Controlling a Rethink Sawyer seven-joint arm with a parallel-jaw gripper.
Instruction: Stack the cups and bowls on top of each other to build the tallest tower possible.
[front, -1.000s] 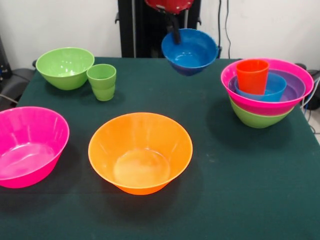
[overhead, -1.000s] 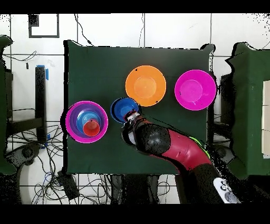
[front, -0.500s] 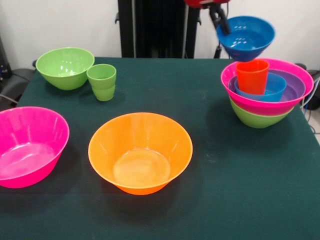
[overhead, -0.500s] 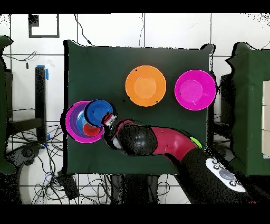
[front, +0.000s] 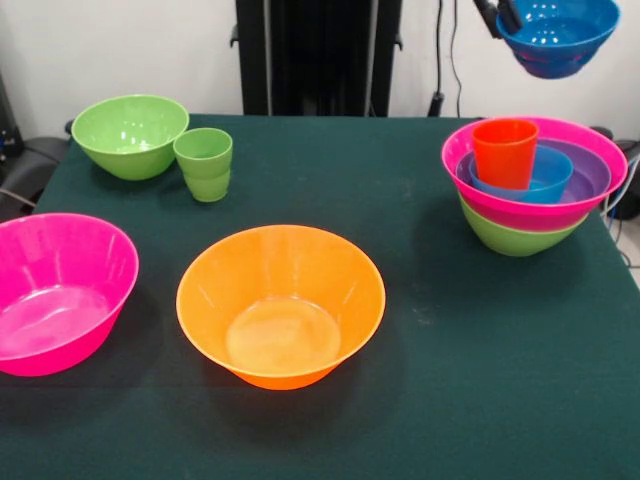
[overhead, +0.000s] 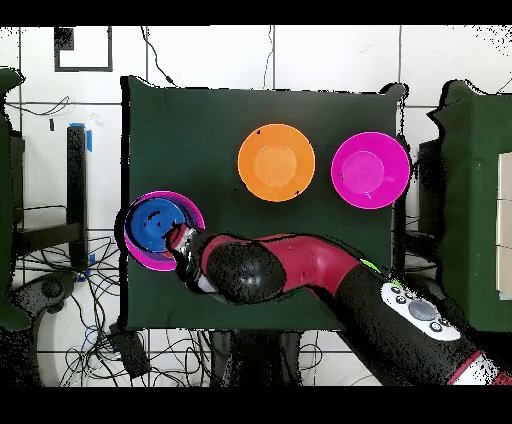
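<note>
My gripper (front: 500, 14) is shut on the rim of a small blue bowl (front: 557, 35) and holds it high above the tower (front: 535, 165) at the table's right. The tower has a green base bowl (front: 512, 236), a wide pink rim, a purple bowl, a second blue bowl (front: 545, 178) and the orange-red cup (front: 505, 150) standing upright inside. In the overhead view the held blue bowl (overhead: 153, 222) hangs over the tower (overhead: 190, 215), beside the gripper (overhead: 180, 238). The light green cup (front: 205, 163) stands next to a green bowl (front: 130, 133) at the far left.
A big orange bowl (front: 280, 305) sits at the front middle and a big pink bowl (front: 55, 290) at the front left. They also show in the overhead view, the orange bowl (overhead: 276, 161) and the pink bowl (overhead: 370, 169). My arm (overhead: 300, 275) covers the table's far edge there.
My gripper has carried the blue bowl from the table's far middle to the right and upward, and it now hangs above the tower.
</note>
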